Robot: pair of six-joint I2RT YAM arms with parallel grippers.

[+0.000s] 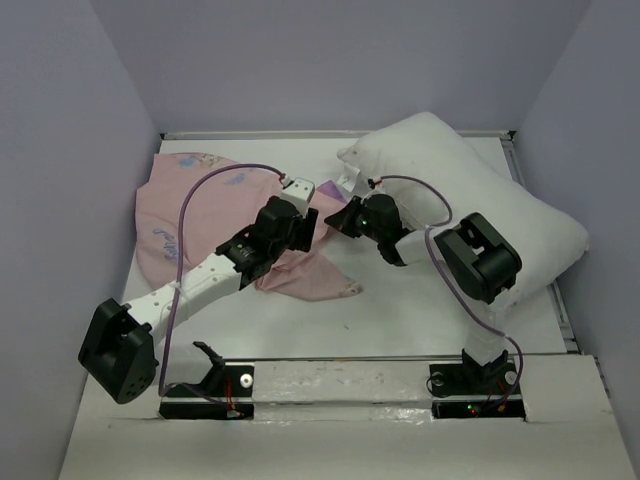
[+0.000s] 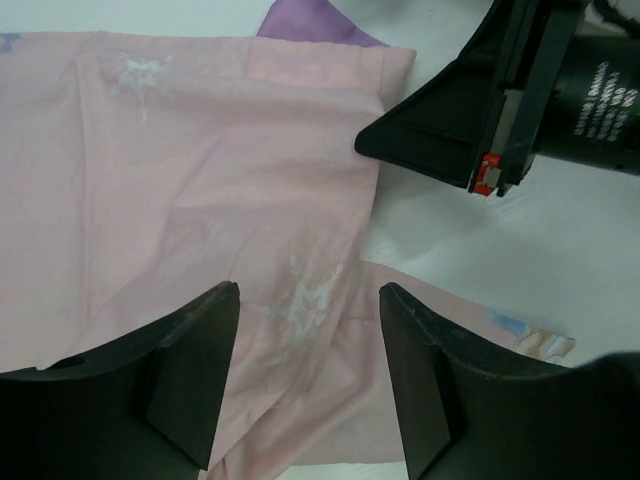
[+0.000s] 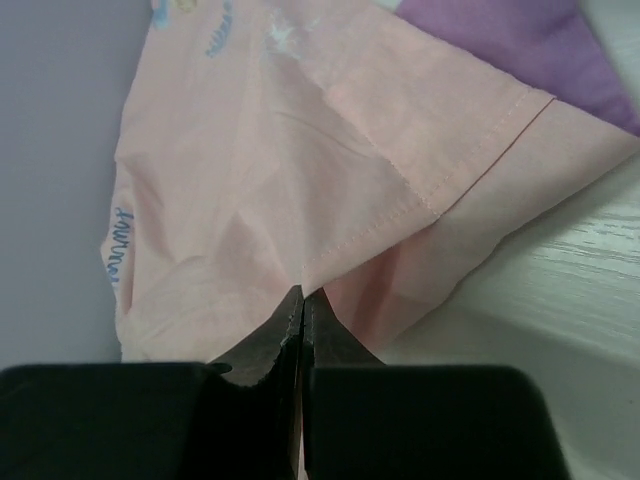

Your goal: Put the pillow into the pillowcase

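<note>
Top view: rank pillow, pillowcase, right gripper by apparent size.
1-2. pillow and pillowcase: roughly equal spread. Both are partly hidden, so I won't rank one over the other.
3. right gripper: clearly smallest.

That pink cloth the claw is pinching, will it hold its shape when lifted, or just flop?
Probably flop: the pillowcase lies creased and folded over, so it looks thin, limp and light. The right gripper pinches only its hem edge, so most would likely hang down, and it might slip free.
</note>
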